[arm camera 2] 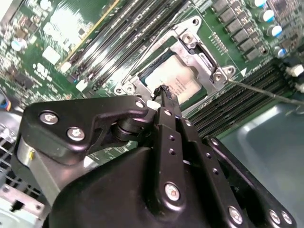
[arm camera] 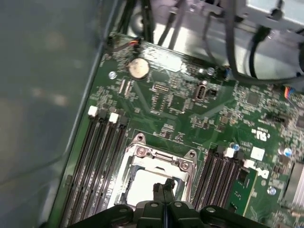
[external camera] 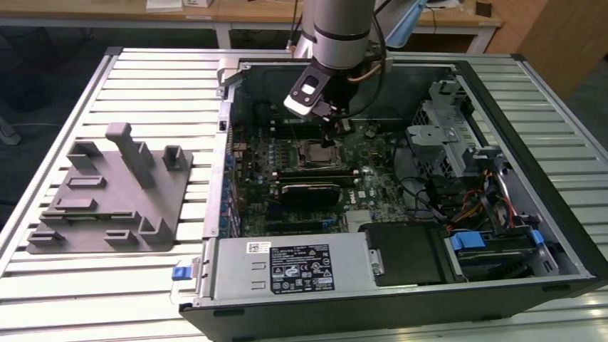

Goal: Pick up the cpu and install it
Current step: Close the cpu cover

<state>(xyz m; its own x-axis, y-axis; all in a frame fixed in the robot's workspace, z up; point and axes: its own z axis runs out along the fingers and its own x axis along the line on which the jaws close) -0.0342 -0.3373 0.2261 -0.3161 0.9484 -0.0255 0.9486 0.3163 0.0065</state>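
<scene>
Cpu [arm camera 2: 180,76] lies flat inside the motherboard socket [external camera: 320,152], near the middle of the open computer case [external camera: 380,313]. At the exterior view's left, a grey plastic fixture [external camera: 109,192] stands on the slatted surface [external camera: 57,285], well apart from the socket. The gripper [arm camera 2: 163,90] hangs over the cpu with its fingers pressed together on nothing. Whether the tips touch the cpu is hard to tell. Seating it well likely calls for a straight, gentle press with the cpu square to the metal frame and no sideways drag. The cpu is small, flat and square, with a pale silver-white top.
</scene>
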